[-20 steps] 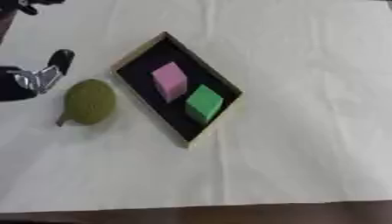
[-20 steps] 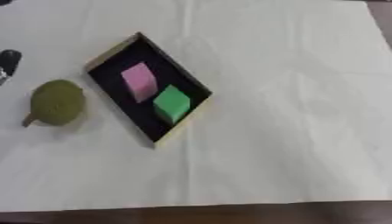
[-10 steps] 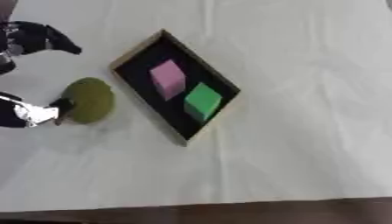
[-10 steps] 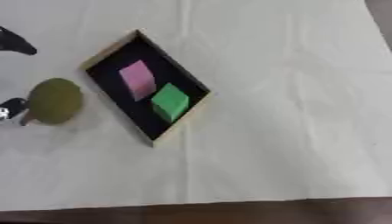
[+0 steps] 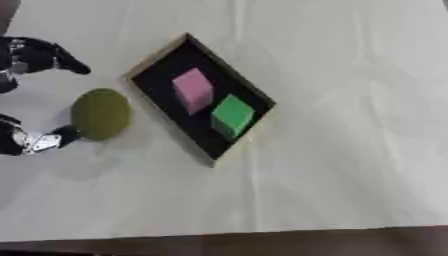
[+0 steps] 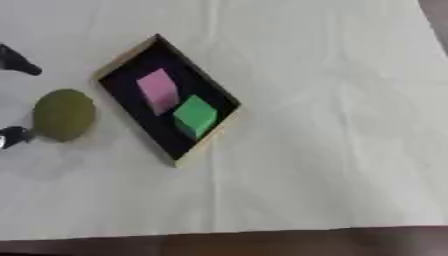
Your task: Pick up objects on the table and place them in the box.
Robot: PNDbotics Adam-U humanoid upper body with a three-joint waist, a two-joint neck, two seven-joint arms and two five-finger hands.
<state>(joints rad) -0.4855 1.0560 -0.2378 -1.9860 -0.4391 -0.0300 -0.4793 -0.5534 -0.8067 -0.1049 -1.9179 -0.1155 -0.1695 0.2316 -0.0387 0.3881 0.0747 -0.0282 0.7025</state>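
Task thing: an olive-green rounded fruit-like object [image 5: 101, 113] lies on the table [image 5: 350, 165] at the left, just beside the near-left wall of the box, outside it.
Box: a shallow black tray-like box with a tan wooden rim [image 5: 262, 98], set diagonally, its long axis running from far left to near right; it holds a pink block [image 5: 193, 89] and a green block [image 5: 232, 114], side by side along that axis.
Left hand: the robot's left hand [image 5: 35, 56] shows at the left edge in two dark parts, one on the far side of the olive object and one fingertip part [image 5: 42, 141] on its near-left side (so the object lies between them).
State of the fingers: spread wide on either side of the object and not closed on it; the near part looks to be touching or almost touching the object's lower left edge, and I cannot tell which.
Key relation: the object lies to the right of the hand, between its two parts, and the box lies to the right again; the left hand is the nearer one by far.
Right hand: shows in neither view.
Writing: no brand, label or lettering can be read on anything.
Judged step: closing on the olive object comes first, then a short carry rightward over the rim.
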